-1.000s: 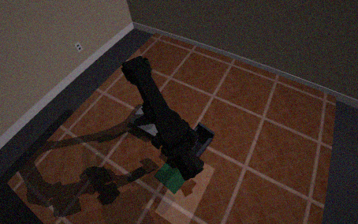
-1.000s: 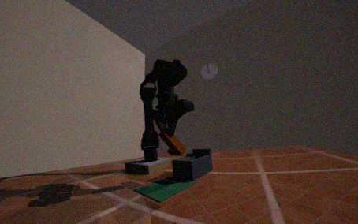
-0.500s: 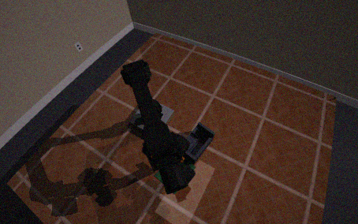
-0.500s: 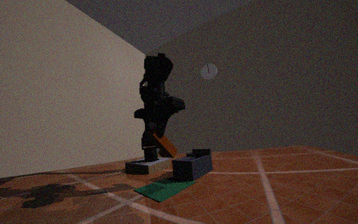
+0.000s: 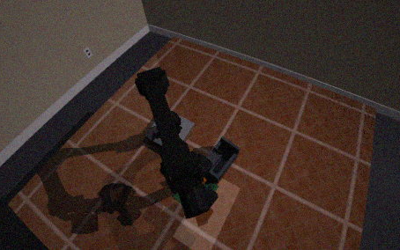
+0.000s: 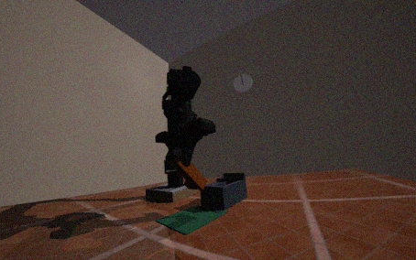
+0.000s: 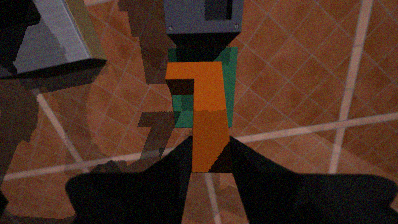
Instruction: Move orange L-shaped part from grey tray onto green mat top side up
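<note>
My gripper is shut on the straight end of the orange L-shaped part. The part is out of the pocket and hangs tilted in the air, its L-shaped end lowest and pointing away from the fingers. In the wrist view it hangs over the green mat, which lies on the floor beside the grey tray. The mat also shows in the exterior view. In the top view the arm hides most of the part; only a small orange bit and a mat edge show.
The arm's grey base plate stands just behind the tray and mat. The floor is brown tile with pale joints. Walls run along the left and back, well away.
</note>
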